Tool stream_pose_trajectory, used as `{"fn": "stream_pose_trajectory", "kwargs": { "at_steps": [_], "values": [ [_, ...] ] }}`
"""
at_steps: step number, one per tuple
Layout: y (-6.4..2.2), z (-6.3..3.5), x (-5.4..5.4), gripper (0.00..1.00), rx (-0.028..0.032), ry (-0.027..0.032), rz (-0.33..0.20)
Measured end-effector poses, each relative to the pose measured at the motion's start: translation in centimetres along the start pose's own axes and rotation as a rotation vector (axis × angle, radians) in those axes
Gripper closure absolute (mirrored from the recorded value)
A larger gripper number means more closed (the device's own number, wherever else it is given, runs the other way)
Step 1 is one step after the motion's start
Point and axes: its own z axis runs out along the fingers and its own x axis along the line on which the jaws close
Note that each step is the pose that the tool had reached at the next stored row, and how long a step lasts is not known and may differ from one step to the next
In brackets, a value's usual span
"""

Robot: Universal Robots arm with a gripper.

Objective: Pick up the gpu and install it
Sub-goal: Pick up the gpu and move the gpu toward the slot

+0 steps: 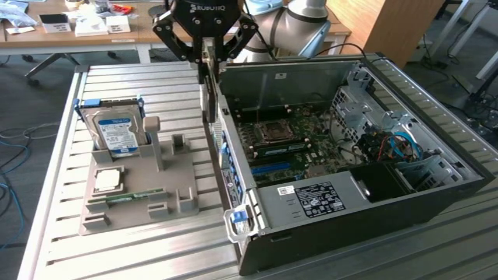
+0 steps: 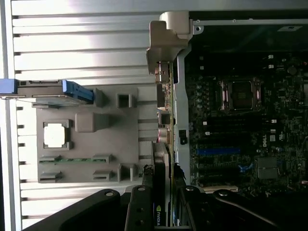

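The ribbed metal surface (image 1: 140, 256) carries an open black computer case (image 1: 374, 233) lying on its side. Its motherboard (image 2: 240, 125) bears a white Dell mark, and its power supply (image 1: 311, 201) has a black label with print too small to read. Beside the case sits a grey holder (image 1: 132, 175) with a hard drive (image 1: 116, 131) standing upright, its label blue and white. The tool (image 1: 209, 55), marked ROBOTIQ, pinches the gpu (image 2: 163, 96) by its top. The card hangs edge-on just outside the case wall, showing an NVIDIA logo in the wrist view. A processor (image 1: 107, 179) and a green memory stick (image 1: 128, 197) lie in the holder.
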Motion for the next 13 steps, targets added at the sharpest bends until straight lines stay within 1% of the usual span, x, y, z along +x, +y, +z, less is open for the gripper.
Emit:
{"fn": "stream_pose_trajectory", "kwargs": {
  "at_steps": [13],
  "values": [
    [0.24,0.09,-3.4,0.73,-0.0011,0.0003,-0.003]
  ]
}}
